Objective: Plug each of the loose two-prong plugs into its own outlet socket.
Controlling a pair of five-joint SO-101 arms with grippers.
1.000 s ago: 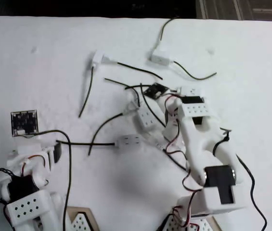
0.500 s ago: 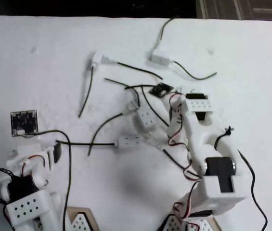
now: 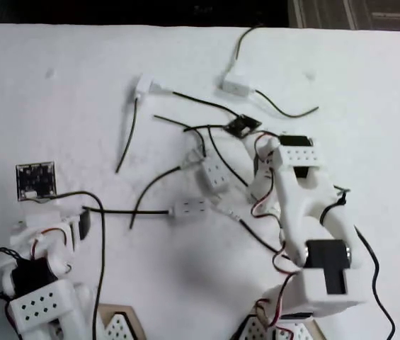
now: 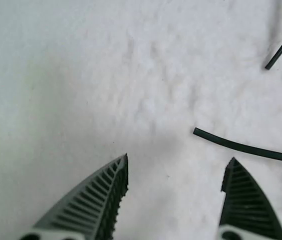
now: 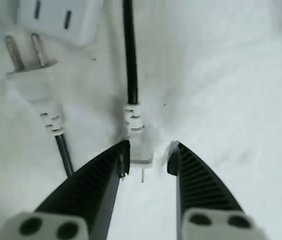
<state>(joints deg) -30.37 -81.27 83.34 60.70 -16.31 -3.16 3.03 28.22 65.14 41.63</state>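
In the right wrist view a small white two-prong plug (image 5: 139, 145) on a black cord lies on the white table between the fingertips of my right gripper (image 5: 147, 156). The fingers stand narrowly open on either side of it. A second white plug (image 5: 33, 75) lies beside it, its prongs towards a white outlet socket (image 5: 61, 17). From above, the right gripper (image 3: 242, 127) sits just to the right of two outlet sockets (image 3: 216, 173) (image 3: 191, 207). My left gripper (image 4: 175, 165) is open over bare table by a black cord (image 4: 245, 148), at the near left (image 3: 83, 221).
Two more white blocks with cords lie farther back (image 3: 143, 86) (image 3: 235, 87). Several black cords cross the table's middle. A black square board (image 3: 35, 178) sits on the left arm's gripper. The table's far left and far right are bare white.
My right arm has moved its gripper slightly to the right, still beside the sockets. The left arm has stayed still.
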